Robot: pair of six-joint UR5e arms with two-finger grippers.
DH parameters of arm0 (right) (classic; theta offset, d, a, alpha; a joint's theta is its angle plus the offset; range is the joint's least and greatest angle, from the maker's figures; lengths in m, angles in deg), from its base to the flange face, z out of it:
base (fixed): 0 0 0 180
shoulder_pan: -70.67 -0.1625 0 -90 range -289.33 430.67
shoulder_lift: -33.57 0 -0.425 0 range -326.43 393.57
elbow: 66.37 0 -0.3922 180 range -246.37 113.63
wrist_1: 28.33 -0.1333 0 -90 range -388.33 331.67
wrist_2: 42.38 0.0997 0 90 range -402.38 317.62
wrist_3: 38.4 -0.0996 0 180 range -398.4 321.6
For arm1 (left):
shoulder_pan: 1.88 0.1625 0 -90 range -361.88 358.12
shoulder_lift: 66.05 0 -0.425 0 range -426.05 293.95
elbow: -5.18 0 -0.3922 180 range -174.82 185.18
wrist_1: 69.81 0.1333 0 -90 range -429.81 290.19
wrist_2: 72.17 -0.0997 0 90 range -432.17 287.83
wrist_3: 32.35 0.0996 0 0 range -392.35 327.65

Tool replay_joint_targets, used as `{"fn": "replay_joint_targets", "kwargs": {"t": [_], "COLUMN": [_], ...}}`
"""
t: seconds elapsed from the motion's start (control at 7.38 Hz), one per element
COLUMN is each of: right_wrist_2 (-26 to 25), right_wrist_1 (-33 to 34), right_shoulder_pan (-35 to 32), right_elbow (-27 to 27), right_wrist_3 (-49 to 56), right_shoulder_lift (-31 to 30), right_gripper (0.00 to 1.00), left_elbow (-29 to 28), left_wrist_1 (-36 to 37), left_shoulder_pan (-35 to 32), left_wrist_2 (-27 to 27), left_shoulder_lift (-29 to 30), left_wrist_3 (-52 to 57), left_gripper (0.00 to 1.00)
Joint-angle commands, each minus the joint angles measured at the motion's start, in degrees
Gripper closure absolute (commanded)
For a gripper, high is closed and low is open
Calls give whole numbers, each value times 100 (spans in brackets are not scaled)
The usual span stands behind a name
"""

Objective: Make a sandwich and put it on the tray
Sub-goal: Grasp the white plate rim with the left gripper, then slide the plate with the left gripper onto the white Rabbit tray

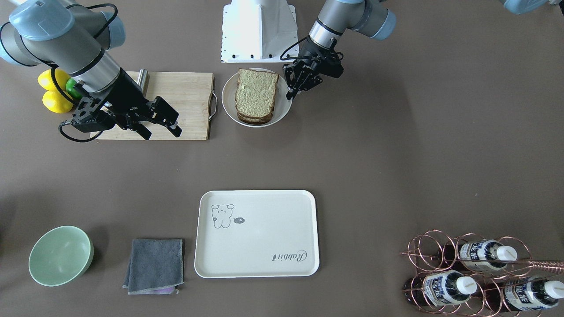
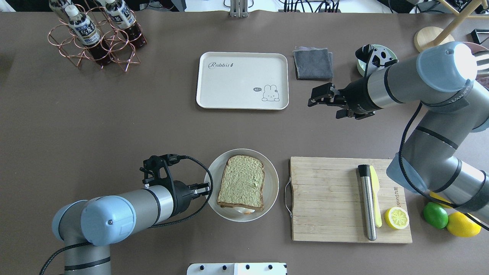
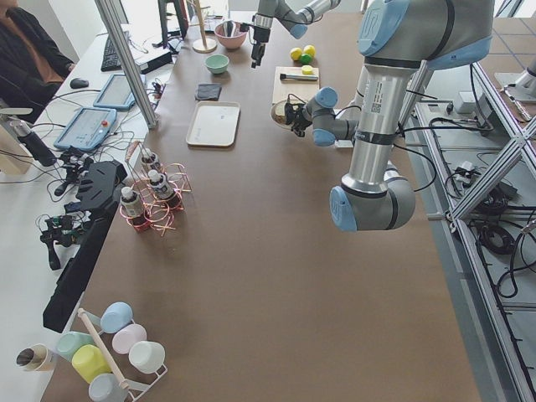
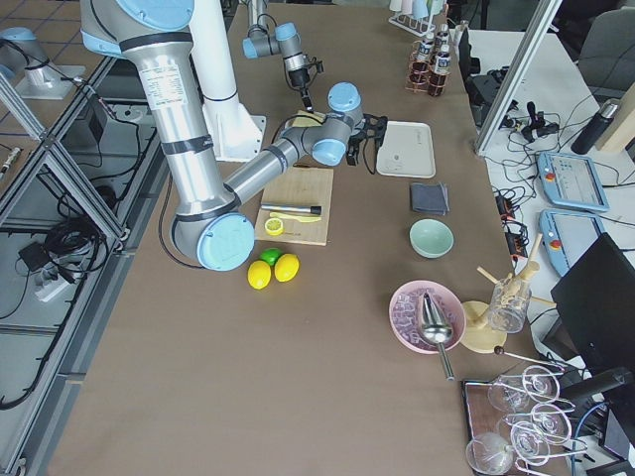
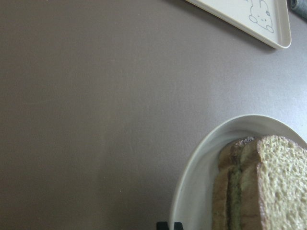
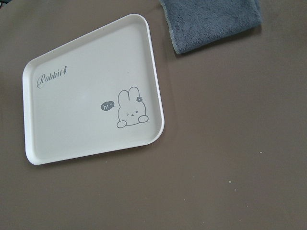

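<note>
The sandwich (image 2: pixel 241 182) lies on a round white plate (image 2: pixel 272 172): greenish-tan bread slices stacked, with a bit of white egg and orange yolk (image 2: pixel 244 210) showing at the near edge. It also shows in the front view (image 1: pixel 256 93) and the left wrist view (image 5: pixel 268 187). The cream tray (image 2: pixel 242 82) with the cartoon drawing and "Rabbit" script lies bare farther out; the right wrist view shows it too (image 6: pixel 86 120). My left gripper (image 2: pixel 206 188) is shut on the plate's left rim. My right gripper (image 2: pixel 323 105) is open and empty, raised to the right of the tray.
A wooden cutting board (image 2: pixel 328 198) to the right of the plate holds a metal rod, a yellow knife and a lemon half. Lemons and a lime (image 2: pixel 435 215) lie beside it. A grey cloth (image 2: pixel 312 63), a green bowl (image 1: pixel 61 255) and a bottle rack (image 2: pixel 95 34) stand at the far side.
</note>
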State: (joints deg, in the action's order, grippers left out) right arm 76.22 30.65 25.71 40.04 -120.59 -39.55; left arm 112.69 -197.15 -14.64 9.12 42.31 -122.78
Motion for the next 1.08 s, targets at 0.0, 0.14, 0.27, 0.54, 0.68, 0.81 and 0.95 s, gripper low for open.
{"fn": "replay_joint_targets", "kwargs": {"t": [0.0, 0.14, 0.27, 0.54, 0.68, 0.81, 0.95], "right_wrist_2": [14, 15, 23, 172, 216, 225, 234], "right_wrist_1": [-9, -9, -9, -18, -18, -18, -18], "right_shoulder_pan": [-22, -22, -39, -144, -171, -180, -198], "right_elbow": [46, 46, 46, 46, 46, 72, 90], "right_wrist_3": [-7, -7, 1, 10, 10, 10, 10], "right_shoulder_lift": [-53, -62, -79, -141, -150, -167, -168], "right_gripper": [1, 1, 1, 1, 1, 1, 1], "left_elbow": [78, 60, 17, -342, -701, -1244, -1658], "left_wrist_1": [85, 512, 882, 1088, 1062, 1018, 1000], "left_shoulder_pan": [-305, -532, -683, -1130, -1333, -1561, -1746], "left_wrist_2": [1, 10, 10, 306, 343, 344, 353], "left_shoulder_lift": [132, 438, 693, 1046, 1299, 1641, 1862], "left_wrist_3": [-237, -255, -351, -387, -700, -1139, -1230], "left_gripper": [100, 100, 100, 100, 100, 100, 100]}}
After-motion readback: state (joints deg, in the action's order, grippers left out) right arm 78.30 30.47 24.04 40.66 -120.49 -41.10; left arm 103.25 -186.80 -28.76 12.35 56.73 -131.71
